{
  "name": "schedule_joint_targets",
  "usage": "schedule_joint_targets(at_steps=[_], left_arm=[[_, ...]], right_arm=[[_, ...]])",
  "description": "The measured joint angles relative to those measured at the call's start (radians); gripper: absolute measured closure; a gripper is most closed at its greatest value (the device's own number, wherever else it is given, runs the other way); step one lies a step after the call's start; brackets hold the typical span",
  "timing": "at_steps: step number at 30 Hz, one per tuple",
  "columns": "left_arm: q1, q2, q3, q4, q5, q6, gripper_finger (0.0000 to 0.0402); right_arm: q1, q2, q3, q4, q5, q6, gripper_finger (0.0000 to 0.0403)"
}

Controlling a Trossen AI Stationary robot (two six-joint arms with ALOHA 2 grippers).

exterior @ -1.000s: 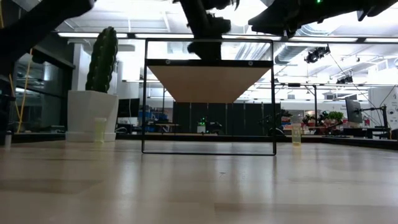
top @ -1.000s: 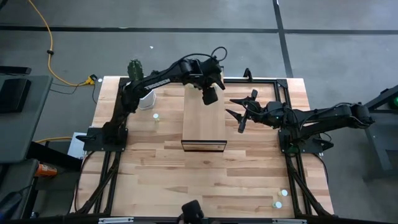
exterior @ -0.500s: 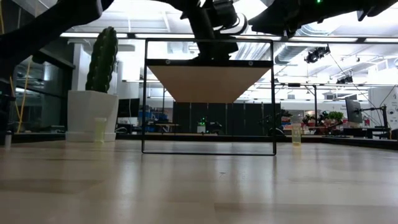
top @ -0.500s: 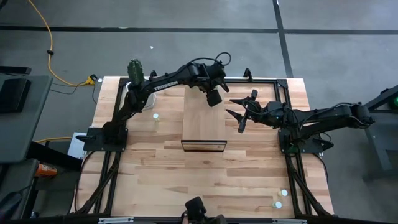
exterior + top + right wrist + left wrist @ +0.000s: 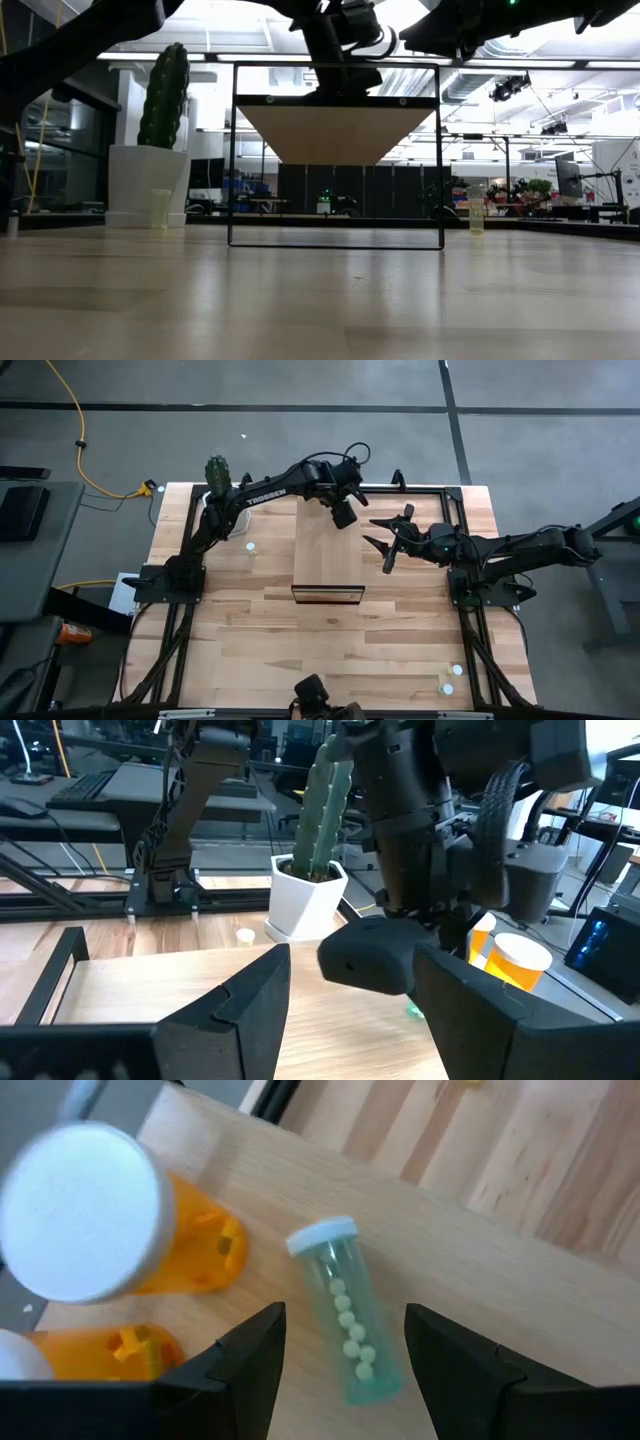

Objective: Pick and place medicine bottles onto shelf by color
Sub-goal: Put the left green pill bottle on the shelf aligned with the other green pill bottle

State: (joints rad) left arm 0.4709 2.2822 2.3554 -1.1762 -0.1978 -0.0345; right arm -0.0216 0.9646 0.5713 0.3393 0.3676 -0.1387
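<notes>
the left gripper (image 5: 344, 514) hangs over the far right corner of the shelf (image 5: 325, 555), and its fingers (image 5: 250, 1365) are spread wide with nothing in them. between them, on the shelf top, a pale green bottle (image 5: 349, 1323) lies on its side with little round pills showing inside. just beside it are two orange bottles (image 5: 110, 1220) with white caps, one standing upright close to the camera and one (image 5: 70, 1352) only partly in view. the right gripper (image 5: 385, 545) waits just to the right of the shelf, its fingers open wide and empty. a cactus in a white pot (image 5: 150, 145) stands at the far left of the table (image 5: 260, 630). one small pale bottle (image 5: 160, 210) stands near the pot, and another (image 5: 476, 216) stands to the right of the shelf. two more bottles (image 5: 451, 680) sit at the near right corner of the table.
</notes>
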Motion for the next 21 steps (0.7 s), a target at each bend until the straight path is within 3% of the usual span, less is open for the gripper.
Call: schedule_joint_targets(at_steps=[21], left_arm=[[0.0, 0.027, 0.0, -0.009, -0.005, 0.018, 0.0309]], right_arm=[[0.0, 0.0, 0.0, 0.001, 0.0, 0.0, 0.0198]])
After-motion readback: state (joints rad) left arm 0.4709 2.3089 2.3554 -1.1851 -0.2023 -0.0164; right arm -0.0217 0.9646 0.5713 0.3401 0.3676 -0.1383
